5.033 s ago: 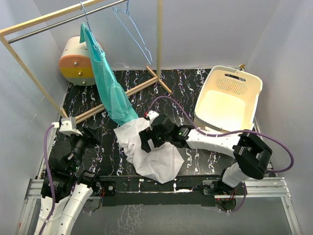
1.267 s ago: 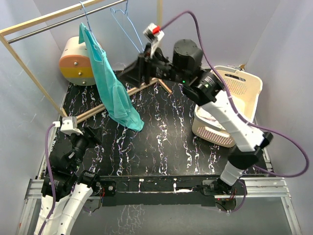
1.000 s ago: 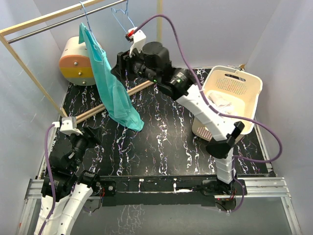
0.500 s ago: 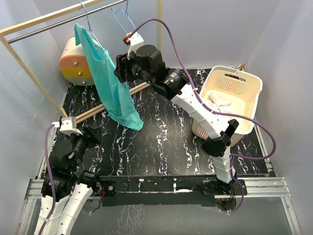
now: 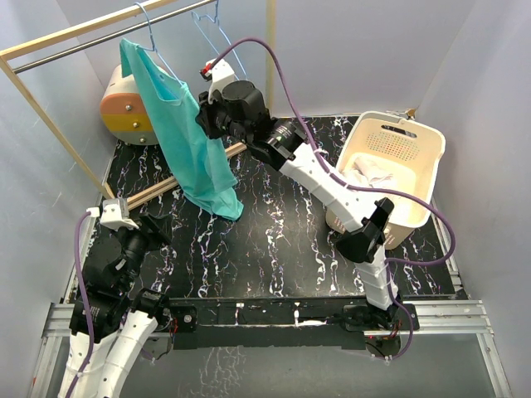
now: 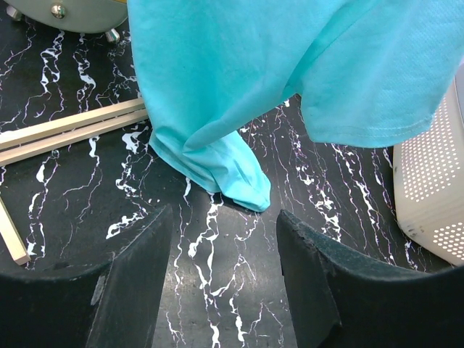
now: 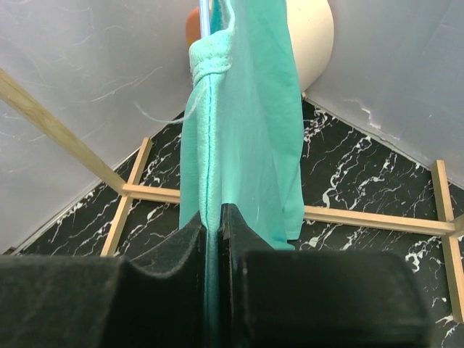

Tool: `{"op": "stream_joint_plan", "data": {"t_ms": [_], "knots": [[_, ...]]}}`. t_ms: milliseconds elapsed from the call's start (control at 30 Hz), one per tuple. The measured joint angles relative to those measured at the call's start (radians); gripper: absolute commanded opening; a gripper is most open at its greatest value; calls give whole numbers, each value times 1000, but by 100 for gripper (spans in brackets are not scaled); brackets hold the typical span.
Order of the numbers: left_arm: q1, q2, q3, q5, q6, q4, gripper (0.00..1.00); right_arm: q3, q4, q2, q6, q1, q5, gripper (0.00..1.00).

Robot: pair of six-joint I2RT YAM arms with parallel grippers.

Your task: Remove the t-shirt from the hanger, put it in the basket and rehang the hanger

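Our right hand (image 7: 212,217) is clamped shut on an edge of the teal t-shirt (image 5: 184,137), high beside the rack. We see the t-shirt hanging from its blue hanger (image 5: 149,33) on the rail (image 5: 99,41), its lower end touching the table (image 5: 282,240). Our left hand (image 6: 225,279) waits low, jaws apart, holding nothing.

**Room around the t-shirt**

In front of the t-shirt (image 5: 187,141) the bench (image 5: 274,240) lies open. Behind it stands a round drum (image 5: 129,104), and a wooden bar (image 5: 149,192) runs under its hem. On its right, the right arm (image 5: 315,170) and an empty hanger (image 5: 228,50) block the way.
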Motion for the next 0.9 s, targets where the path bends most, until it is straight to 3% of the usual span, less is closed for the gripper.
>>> {"op": "stream_joint_plan", "data": {"t_ms": [400, 733, 900], "knots": [[0, -2, 0, -2, 0, -3, 57, -193, 188, -104, -37, 1, 64, 8], [0, -2, 0, -2, 0, -3, 58, -193, 306, -195, -66, 1, 86, 8], [0, -2, 0, -2, 0, -3, 58, -319, 354, -273, -68, 1, 89, 8]]}}
